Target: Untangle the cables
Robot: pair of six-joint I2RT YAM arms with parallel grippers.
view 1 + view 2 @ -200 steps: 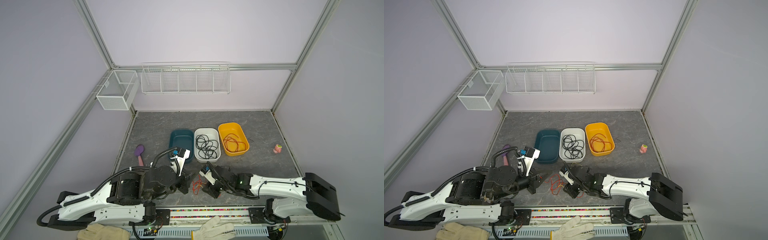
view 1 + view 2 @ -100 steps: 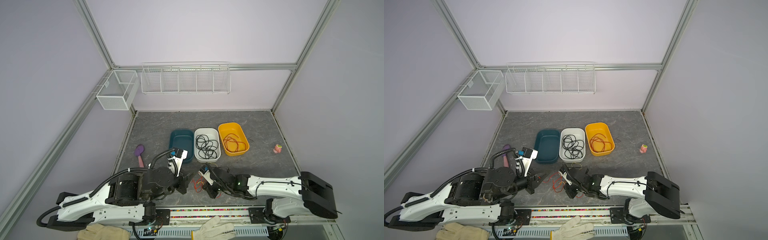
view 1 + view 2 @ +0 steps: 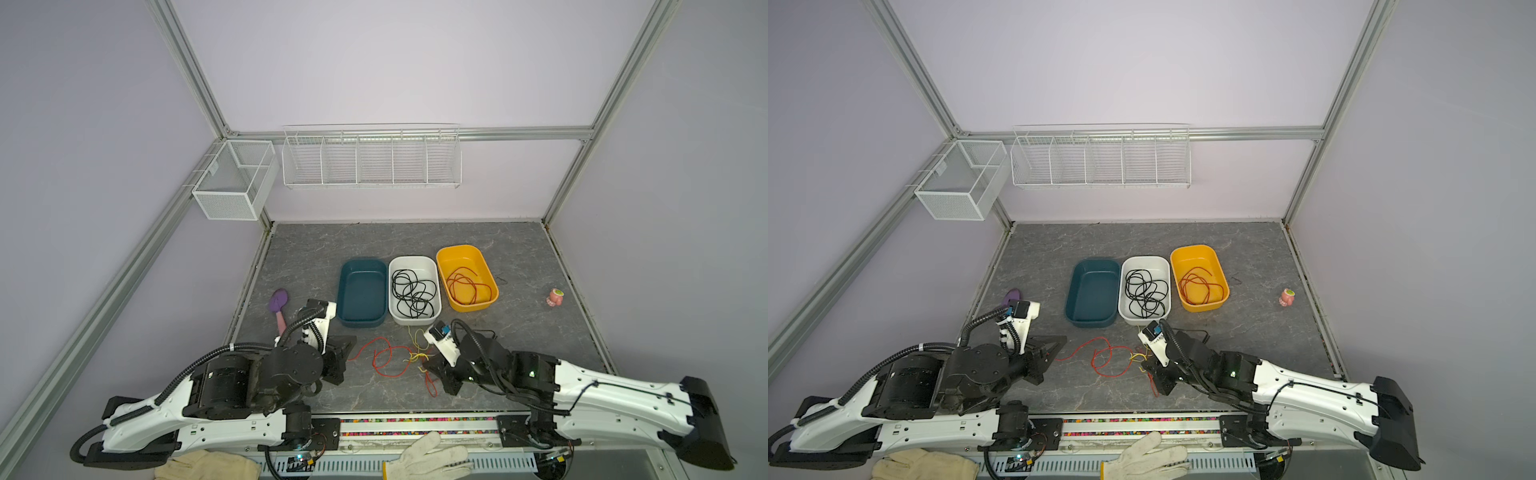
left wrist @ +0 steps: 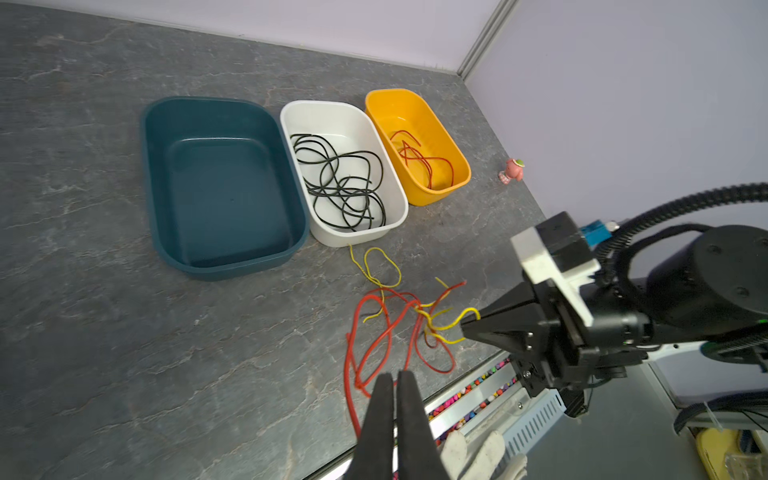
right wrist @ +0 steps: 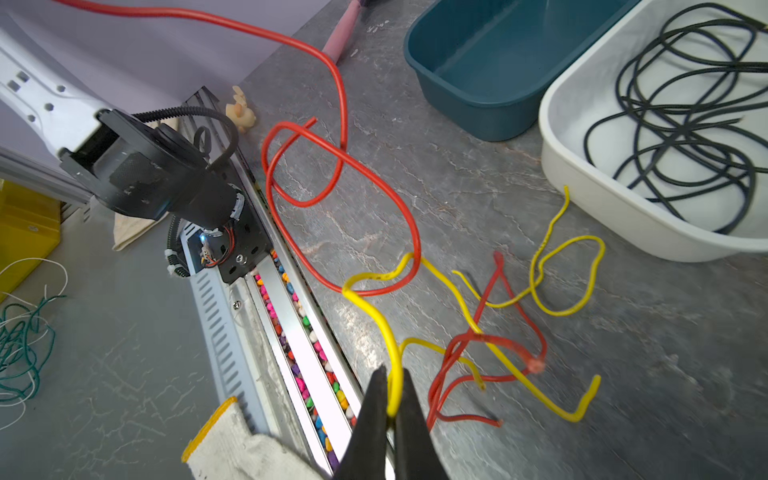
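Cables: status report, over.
Left pincer shut on red cable. Right pincer shut on yellow cable. Cables tangled together between them. Nothing in the way.

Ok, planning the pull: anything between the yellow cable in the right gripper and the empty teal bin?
Yes: the red cable crosses the yellow cable near the right gripper, its loops lying toward the teal bin.

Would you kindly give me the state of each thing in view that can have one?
left tool, shut on the loose red cable.
right tool, shut on the yellow cable.
loose red cable, tangled with the yellow cable between the tools.
teal bin, empty.
white bin, holding black cables.
yellow bin, holding a coiled red cable.
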